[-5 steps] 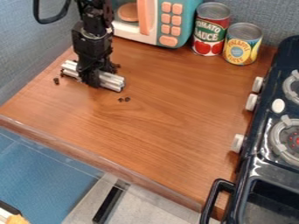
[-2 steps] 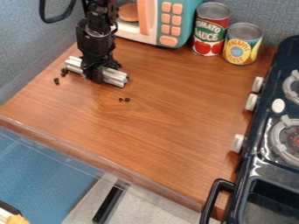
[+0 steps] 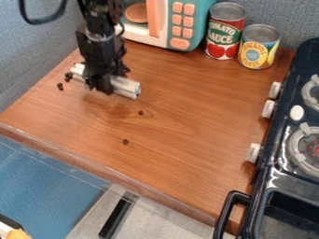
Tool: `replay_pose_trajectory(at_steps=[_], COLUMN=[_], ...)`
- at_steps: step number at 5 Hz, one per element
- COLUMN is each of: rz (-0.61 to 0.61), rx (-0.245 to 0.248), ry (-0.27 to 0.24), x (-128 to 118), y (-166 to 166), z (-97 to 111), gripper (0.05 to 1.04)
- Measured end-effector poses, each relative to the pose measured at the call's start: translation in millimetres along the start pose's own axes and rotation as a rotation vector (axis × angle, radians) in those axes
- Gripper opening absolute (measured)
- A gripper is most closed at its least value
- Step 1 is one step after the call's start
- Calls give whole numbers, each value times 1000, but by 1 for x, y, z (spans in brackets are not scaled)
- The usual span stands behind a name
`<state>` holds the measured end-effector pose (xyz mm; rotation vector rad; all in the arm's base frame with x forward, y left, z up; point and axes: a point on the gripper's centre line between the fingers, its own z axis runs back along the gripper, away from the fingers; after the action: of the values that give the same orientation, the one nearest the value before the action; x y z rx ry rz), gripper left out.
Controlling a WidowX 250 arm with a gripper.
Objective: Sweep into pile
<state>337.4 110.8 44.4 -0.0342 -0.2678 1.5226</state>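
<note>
Evidently the paired bits have separated, one now nearer the worktop's front edge. Gripper clamped on white bar, toward the left edge. Judged a setback for the pile: wider gathering stroke needed.

"TOMATO SAUCE" on the taller can, "PINEAPPLE" on the shorter can

There is one gripper, one pale bundle, one microwave, one stove and two cans. I count at least four dark bits, three side knobs and two burners.
</note>
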Motion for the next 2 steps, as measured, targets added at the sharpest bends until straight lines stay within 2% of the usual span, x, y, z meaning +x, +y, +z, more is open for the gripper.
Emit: replay_pose_trajectory(at_steps=[1, 2], rz=[-6, -21], rx=[-55, -55], ry=[-6, -4], x=[4, 6], y=[9, 21], z=[20, 20], gripper=[394, 394])
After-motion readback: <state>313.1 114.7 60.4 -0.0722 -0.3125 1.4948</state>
